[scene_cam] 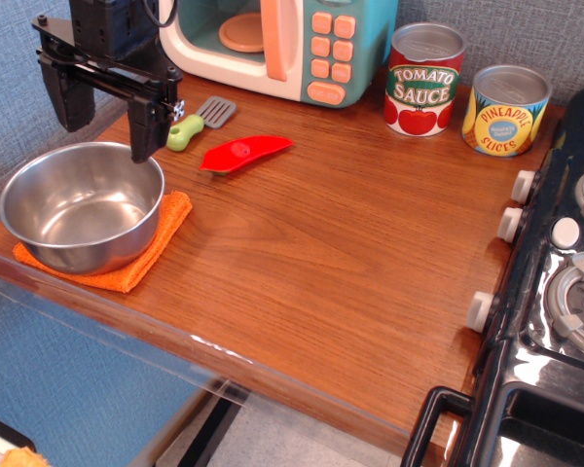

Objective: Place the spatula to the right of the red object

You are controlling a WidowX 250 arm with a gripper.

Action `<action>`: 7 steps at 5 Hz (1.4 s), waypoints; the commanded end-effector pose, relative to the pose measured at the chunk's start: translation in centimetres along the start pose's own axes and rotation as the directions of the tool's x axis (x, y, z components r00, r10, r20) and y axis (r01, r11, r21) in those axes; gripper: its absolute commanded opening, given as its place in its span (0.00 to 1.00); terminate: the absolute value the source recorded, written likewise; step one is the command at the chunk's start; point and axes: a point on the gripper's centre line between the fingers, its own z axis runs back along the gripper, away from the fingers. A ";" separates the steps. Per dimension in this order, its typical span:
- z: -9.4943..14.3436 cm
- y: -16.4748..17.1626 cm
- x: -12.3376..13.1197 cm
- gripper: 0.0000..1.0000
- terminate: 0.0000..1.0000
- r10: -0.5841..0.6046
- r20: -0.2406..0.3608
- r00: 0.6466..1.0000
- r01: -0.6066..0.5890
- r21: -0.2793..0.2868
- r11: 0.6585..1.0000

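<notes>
Nearest you, by the bench's front-left corner, the bowl (82, 206) sits under your gripper (104, 109), jaws apart and empty, while the spatula (200, 123) lies untouched near the back edge, left of the red object (243, 153)—nothing done yet.

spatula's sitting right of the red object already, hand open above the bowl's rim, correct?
Not quite. The spatula lies to the left of the red object, up near the toy microwave, so the placement is not done. The observation.image view shows this. The rest holds: the hand is open, above the rim of the bowl.
</notes>
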 end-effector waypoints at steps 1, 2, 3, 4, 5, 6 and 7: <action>0.0 0.0 0.0 1.00 0.00 0.000 0.000 1.000 0.000 0.000 1.000; 0.1 2.4 3.0 1.00 0.00 0.071 0.005 0.997 -0.071 -0.017 0.997; 0.4 4.9 6.1 1.00 0.00 0.134 0.012 0.991 -0.134 -0.006 0.991; -0.2 6.3 8.8 1.00 0.00 0.165 0.023 0.986 -0.164 -0.030 0.986; -3.0 6.2 11.4 1.00 0.00 0.178 -0.009 0.984 -0.178 -0.035 0.983; -4.9 5.5 12.6 1.00 0.00 0.177 -0.049 0.983 -0.178 -0.018 0.984; -6.9 5.6 13.7 1.00 0.00 0.214 -0.086 0.973 -0.215 -0.003 0.977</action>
